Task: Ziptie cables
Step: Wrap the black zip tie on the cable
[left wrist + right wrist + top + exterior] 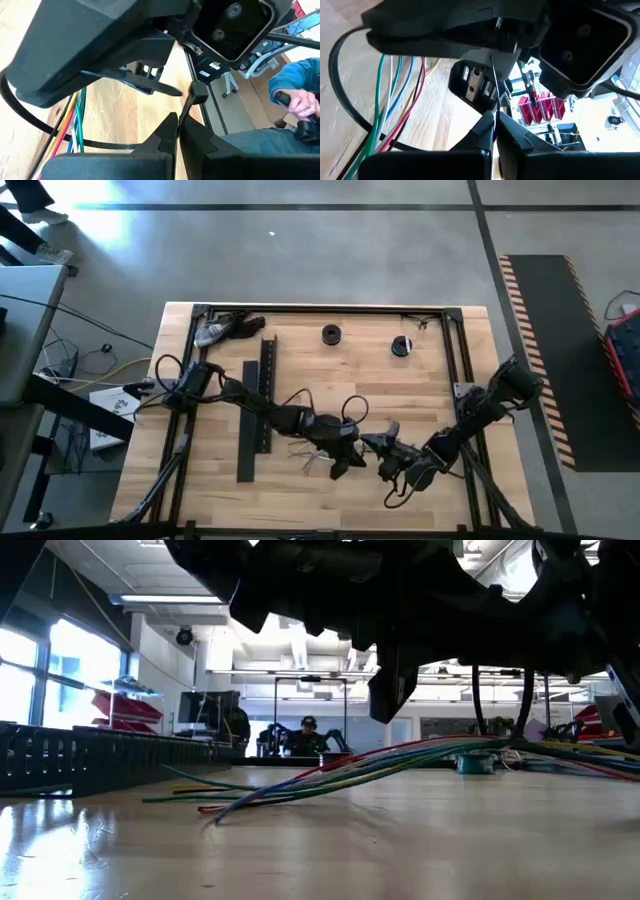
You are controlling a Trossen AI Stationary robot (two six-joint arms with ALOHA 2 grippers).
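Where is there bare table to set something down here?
Free: the stretch between the black channel and the two small round items, and the near-left corner beside the channel. Crowded: centre-front, where both claws meet over the cables.

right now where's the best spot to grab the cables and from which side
Probably the bunched stretch of the cables, just before they fan out into loose ends: there one pinch could catch every strand. Come straight down from above, fingers across the run, since the bundle arches up off the table.

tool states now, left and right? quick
Left tool: shut, pinching a thin black strip, apparently the zip tie.
Right tool: shut, pinching a thin strand, likely the same zip tie.
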